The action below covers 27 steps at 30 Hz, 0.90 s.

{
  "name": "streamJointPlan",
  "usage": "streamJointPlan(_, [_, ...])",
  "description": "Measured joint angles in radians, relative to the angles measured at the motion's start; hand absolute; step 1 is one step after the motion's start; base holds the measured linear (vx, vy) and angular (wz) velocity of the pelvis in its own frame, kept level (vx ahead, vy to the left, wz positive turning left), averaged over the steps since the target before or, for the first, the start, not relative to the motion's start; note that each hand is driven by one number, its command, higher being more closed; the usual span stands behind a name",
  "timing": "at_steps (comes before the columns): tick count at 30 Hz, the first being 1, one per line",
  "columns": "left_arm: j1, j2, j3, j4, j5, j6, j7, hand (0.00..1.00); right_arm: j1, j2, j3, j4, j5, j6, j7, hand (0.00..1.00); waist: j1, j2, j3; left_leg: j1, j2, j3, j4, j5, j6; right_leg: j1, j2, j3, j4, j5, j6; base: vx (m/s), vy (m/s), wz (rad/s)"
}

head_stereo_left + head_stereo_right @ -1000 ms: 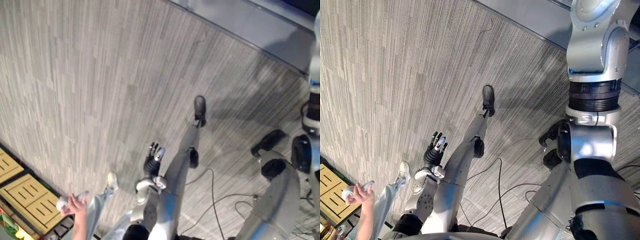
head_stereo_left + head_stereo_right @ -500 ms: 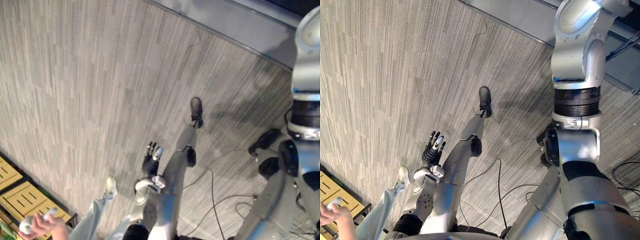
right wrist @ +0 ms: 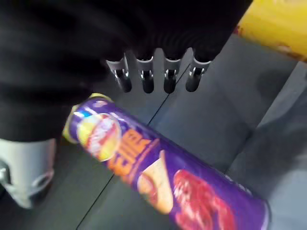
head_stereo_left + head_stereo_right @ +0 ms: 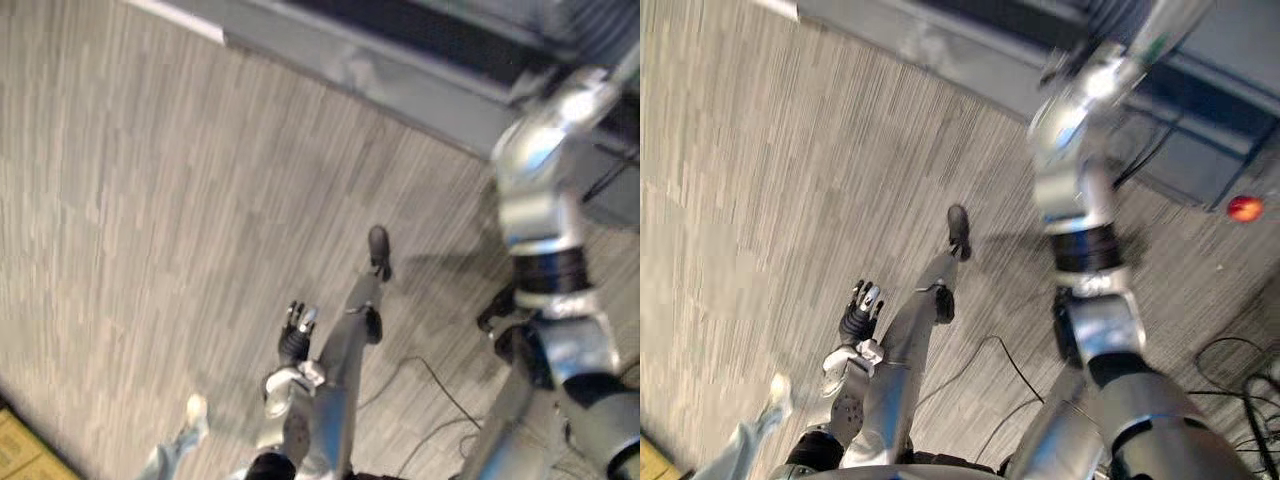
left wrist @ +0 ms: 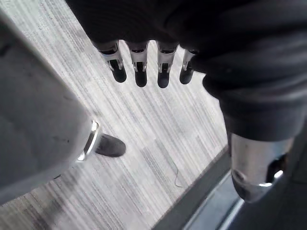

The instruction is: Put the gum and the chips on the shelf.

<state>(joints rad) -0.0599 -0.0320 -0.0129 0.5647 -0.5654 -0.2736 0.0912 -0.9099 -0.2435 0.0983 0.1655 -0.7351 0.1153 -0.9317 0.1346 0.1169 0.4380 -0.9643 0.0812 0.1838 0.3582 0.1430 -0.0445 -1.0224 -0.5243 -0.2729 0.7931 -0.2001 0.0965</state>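
Striped grey floor (image 4: 140, 220) open up to the grey wall base (image 4: 400, 90). Left robot hand (image 4: 293, 335) hangs loose, empty. Right robot hand (image 3: 146, 72), fingers straight, gripping nothing, near purple cylindrical chips can (image 3: 163, 182) lying on dark grey panel (image 3: 216, 120).

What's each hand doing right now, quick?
Left hand: open, empty, over the floor.
Right hand: open, beside the chips can, not gripping it.

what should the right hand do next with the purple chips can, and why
Probably lower the right hand and curl its fingers round the purple cylindrical chips can: it lies on its side on a grey panelled surface just past straight fingers that hold nothing. Whether that surface is the shelf cannot be told. The left hand hangs open.
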Motion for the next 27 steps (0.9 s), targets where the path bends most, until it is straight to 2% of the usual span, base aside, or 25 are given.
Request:
streamJointPlan(1, [-0.004,0.0,0.016,0.009,0.006,0.0,0.003,0.0,0.053,0.012,0.018,0.0,0.0,-0.012,0.003,0.0,0.0,-0.008,-0.005,-0.001,0.011,-0.025,0.067,-0.043,0.002,0.024,0.001,-0.001,-0.002,0.003,0.005,0.06,-0.058,-0.42])
streamJointPlan(2, [-0.008,-0.001,0.041,0.033,0.031,0.001,0.012,0.0,0.152,0.043,0.043,-0.002,0.007,-0.036,0.01,0.0,0.0,-0.016,-0.015,0.02,0.038,-0.053,0.126,-0.109,-0.031,0.074,0.007,-0.005,-0.006,0.004,0.01,0.04,-0.052,-0.36])
streamJointPlan(3, [-0.015,0.0,0.05,0.061,0.045,0.003,0.015,0.0,0.228,0.072,0.049,-0.006,0.017,-0.061,0.023,0.0,-0.007,-0.023,-0.023,0.043,0.04,-0.051,0.134,-0.144,-0.035,0.116,0.01,-0.01,-0.026,0.005,0.018,0.01,0.024,-0.25])
streamJointPlan(5, [-0.019,0.009,0.059,0.105,0.078,0.007,0.022,0.0,0.383,0.136,0.064,-0.003,0.056,-0.118,0.057,0.0,-0.016,-0.06,-0.039,0.109,0.048,-0.019,0.088,-0.148,-0.028,0.211,0.014,-0.048,-0.113,0.033,0.042,0.04,0.06,0.04])
streamJointPlan(6, [-0.018,0.019,0.063,0.133,0.091,0.017,0.025,0.0,0.487,0.168,0.069,0.009,0.083,-0.152,0.084,0.0,-0.019,-0.077,-0.037,0.179,0.054,0.005,0.061,-0.147,-0.028,0.299,0.021,-0.066,-0.162,0.045,0.053,0.12,0.011,0.13])
streamJointPlan(8, [-0.006,0.028,0.068,0.179,0.114,0.024,0.035,0.0,0.635,0.22,0.067,0.013,0.132,-0.203,0.118,0.0,-0.019,-0.092,-0.045,0.277,0.054,0.01,0.064,-0.164,-0.017,0.422,0.033,-0.079,-0.209,0.049,0.058,0.17,-0.025,-0.01])
streamJointPlan(9, [0.013,0.041,0.071,0.196,0.119,0.024,0.042,0.0,0.721,0.245,0.065,0.024,0.174,-0.243,0.138,0.0,-0.022,-0.118,-0.063,0.333,0.057,0.024,0.064,-0.185,-0.02,0.48,0.04,-0.08,-0.235,0.05,0.06,0.15,-0.047,-0.26])
streamJointPlan(10, [0.024,0.047,0.072,0.199,0.122,0.025,0.044,0.0,0.758,0.251,0.063,0.038,0.194,-0.263,0.145,0.0,-0.025,-0.131,-0.077,0.356,0.062,0.028,0.066,-0.196,-0.022,0.506,0.045,-0.081,-0.249,0.051,0.061,0.14,-0.073,-0.35])
streamJointPlan(12, [0.047,0.077,0.068,0.241,0.172,0.029,0.046,0.0,0.88,0.262,0.024,0.089,0.27,-0.308,0.189,0.0,-0.052,-0.165,-0.131,0.424,0.089,0.029,0.067,-0.22,-0.034,0.602,0.077,-0.109,-0.311,0.059,0.062,0.14,-0.088,-0.25])
streamJointPlan(13, [0.05,0.084,0.067,0.249,0.184,0.032,0.046,0.0,0.91,0.262,0.015,0.098,0.287,-0.314,0.205,0.0,-0.057,-0.176,-0.143,0.441,0.095,0.029,0.067,-0.226,-0.038,0.621,0.086,-0.11,-0.321,0.06,0.064,0.16,-0.104,-0.23])
streamJointPlan(15, [0.054,0.107,0.068,0.294,0.197,0.036,0.048,0.0,0.995,0.258,-0.028,0.192,0.37,-0.358,0.287,0.0,-0.078,-0.205,-0.166,0.52,0.12,0.04,0.062,-0.246,-0.056,0.699,0.115,-0.113,-0.36,0.06,0.064,0.14,-0.114,-0.3])
streamJointPlan(16, [0.056,0.114,0.07,0.311,0.197,0.037,0.048,0.0,1.015,0.253,-0.043,0.23,0.398,-0.366,0.318,0.0,-0.084,-0.208,-0.177,0.538,0.125,0.043,0.058,-0.247,-0.057,0.718,0.124,-0.112,-0.374,0.062,0.067,0.12,-0.101,-0.28])
streamJointPlan(17, [0.067,0.116,0.083,0.347,0.205,0.043,0.042,0.0,1.052,0.249,-0.069,0.312,0.455,-0.378,0.396,0.0,-0.103,-0.208,-0.213,0.561,0.133,0.047,0.044,-0.247,-0.056,0.743,0.141,-0.112,-0.406,0.068,0.077,0.14,-0.09,-0.29])
streamJointPlan(18, [0.073,0.116,0.101,0.385,0.228,0.047,0.036,0.0,1.078,0.24,-0.101,0.415,0.508,-0.382,0.473,0.0,-0.109,-0.206,-0.242,0.587,0.139,0.054,0.024,-0.244,-0.06,0.767,0.162,-0.11,-0.446,0.085,0.085,0.19,-0.096,-0.28])
streamJointPlan(19, [0.079,0.116,0.112,0.401,0.237,0.051,0.031,0.0,1.089,0.236,-0.12,0.474,0.527,-0.38,0.513,0.0,-0.111,-0.201,-0.255,0.601,0.139,0.056,0.012,-0.243,-0.061,0.781,0.174,-0.108,-0.47,0.094,0.088,0.17,-0.065,-0.25])
streamJointPlan(21, [0.11,0.115,0.182,0.447,0.28,0.079,0.009,0.0,1.109,0.239,-0.238,0.655,0.632,-0.358,0.66,0.0,-0.122,-0.19,-0.284,0.668,0.142,0.057,-0.037,-0.235,-0.074,0.843,0.202,-0.102,-0.542,0.122,0.093,0.14,-0.051,-0.26])
streamJointPlan(23, [0.142,0.114,0.256,0.487,0.304,0.099,-0.01,0.0,1.102,0.224,-0.34,0.762,0.684,-0.334,0.74,0.0,-0.14,-0.186,-0.31,0.719,0.142,0.052,-0.076,-0.23,-0.083,0.891,0.221,-0.099,-0.59,0.136,0.093,0.17,-0.08,-0.2])
streamJointPlan(25, [0.151,0.111,0.33,0.518,0.308,0.114,-0.025,0.0,1.104,0.215,-0.465,0.906,0.745,-0.307,0.805,0.0,-0.139,-0.184,-0.331,0.772,0.141,0.052,-0.112,-0.224,-0.092,0.94,0.23,-0.104,-0.619,0.137,0.093,0.12,-0.06,-0.04])
streamJointPlan(27, [0.178,0.105,0.406,0.54,0.317,0.131,-0.046,0.0,1.107,0.215,-0.633,1.029,0.822,-0.256,0.867,0.0,-0.139,-0.181,-0.358,0.824,0.139,0.05,-0.15,-0.218,-0.102,0.985,0.24,-0.108,-0.644,0.138,0.093,0.07,-0.033,-0.03])
